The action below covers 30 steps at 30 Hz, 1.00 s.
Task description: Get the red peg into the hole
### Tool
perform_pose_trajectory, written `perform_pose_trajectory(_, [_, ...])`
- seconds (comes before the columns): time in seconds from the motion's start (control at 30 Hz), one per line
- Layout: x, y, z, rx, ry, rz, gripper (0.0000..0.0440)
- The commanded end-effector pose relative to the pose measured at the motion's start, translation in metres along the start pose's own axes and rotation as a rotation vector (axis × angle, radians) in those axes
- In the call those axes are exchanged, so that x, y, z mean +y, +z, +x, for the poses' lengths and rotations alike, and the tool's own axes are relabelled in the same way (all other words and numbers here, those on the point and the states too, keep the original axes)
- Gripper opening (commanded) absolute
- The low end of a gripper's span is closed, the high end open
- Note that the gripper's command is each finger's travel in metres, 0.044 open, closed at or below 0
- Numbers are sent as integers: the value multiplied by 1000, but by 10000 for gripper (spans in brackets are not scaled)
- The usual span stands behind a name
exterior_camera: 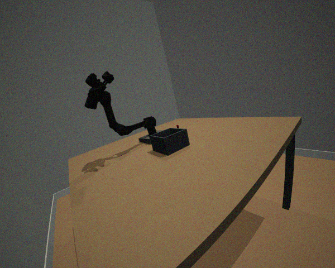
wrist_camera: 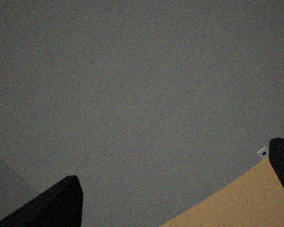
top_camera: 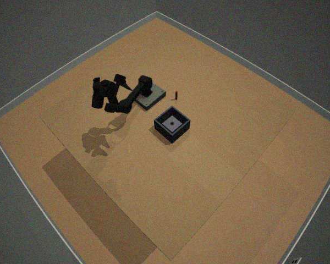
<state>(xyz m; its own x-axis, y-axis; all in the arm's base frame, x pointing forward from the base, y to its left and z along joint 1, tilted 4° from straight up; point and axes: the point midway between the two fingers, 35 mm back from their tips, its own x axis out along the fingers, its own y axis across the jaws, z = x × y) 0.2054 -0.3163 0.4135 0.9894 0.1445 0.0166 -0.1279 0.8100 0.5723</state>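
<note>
The red peg [top_camera: 176, 95] [exterior_camera: 177, 126] stands upright on the table beyond the box; in the exterior view only its top shows above the rim. The dark open box [top_camera: 165, 132] [exterior_camera: 165, 144] stands on the table. The light plate [top_camera: 179, 123] lies at its bottom, with a dark round hole [top_camera: 171, 123] near its middle. My gripper [wrist_camera: 178, 169] is open wide, with nothing between the fingers in the wrist view. It is raised high above the table, to the left of the box and peg in the top and exterior views, far from both. The wrist view shows neither peg nor box.
The arm's base slab [top_camera: 154, 98] [exterior_camera: 144, 140] sits beside the box, on the same side as the raised arm. The table's edge [exterior_camera: 266, 176] runs along the right in the exterior view. The wrist view shows mostly grey wall [wrist_camera: 142, 85] and some tan surface [wrist_camera: 237, 203].
</note>
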Motion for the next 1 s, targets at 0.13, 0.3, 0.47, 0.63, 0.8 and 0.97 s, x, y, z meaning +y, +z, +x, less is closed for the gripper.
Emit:
perform_pose_trajectory(0.13, [28,21,-22,-122,-61,-13,440])
perform_pose_trajectory(0.3, [77,41,-50,-268,-113,-75,440])
perform_pose_trajectory(0.47, [145,47,-70,-404,-125,-166,440])
perform_pose_trajectory(0.63, [223,34,-76,-507,-101,-286,440])
perform_pose_trajectory(0.8, [292,0,-61,-541,-56,-413,440])
perform_pose_trajectory(0.97, [342,-50,-29,-492,-12,-531,440])
